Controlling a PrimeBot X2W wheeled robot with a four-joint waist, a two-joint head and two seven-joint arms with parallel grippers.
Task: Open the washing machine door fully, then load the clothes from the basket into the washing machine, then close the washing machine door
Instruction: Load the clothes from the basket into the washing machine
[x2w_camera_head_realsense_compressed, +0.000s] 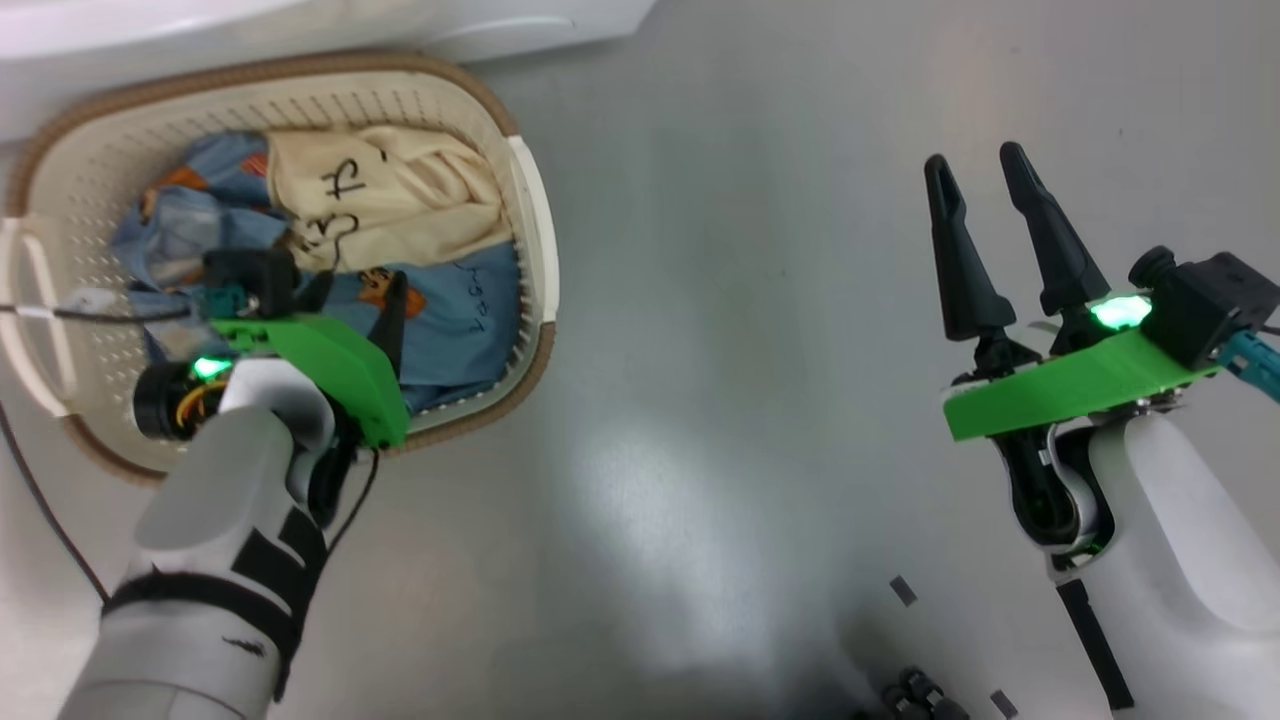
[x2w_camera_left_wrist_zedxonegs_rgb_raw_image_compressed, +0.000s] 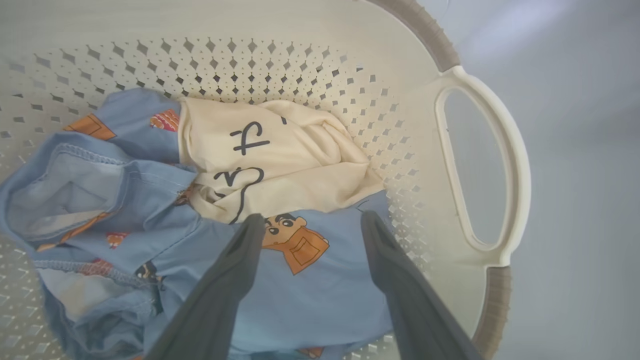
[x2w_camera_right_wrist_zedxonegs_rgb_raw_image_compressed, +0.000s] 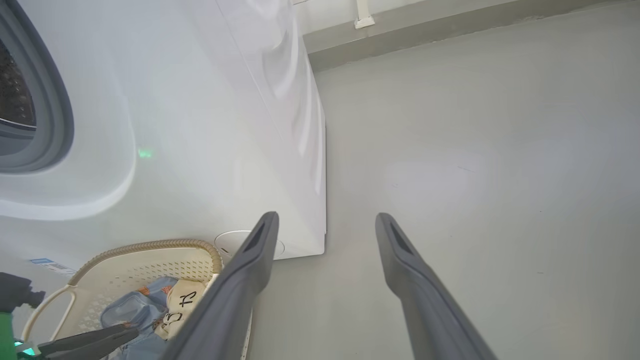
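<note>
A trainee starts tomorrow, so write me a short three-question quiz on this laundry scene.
1. True or false: the left end effector has shut on the clothes.
2. Multiple choice: the cream garment lies A) in the basket, B) on a shelf, C) over a chair.
3. Fill in: the right end effector hangs open above the bare ___.
Key: 1 false, it is open; 2 A; 3 floor.
</note>
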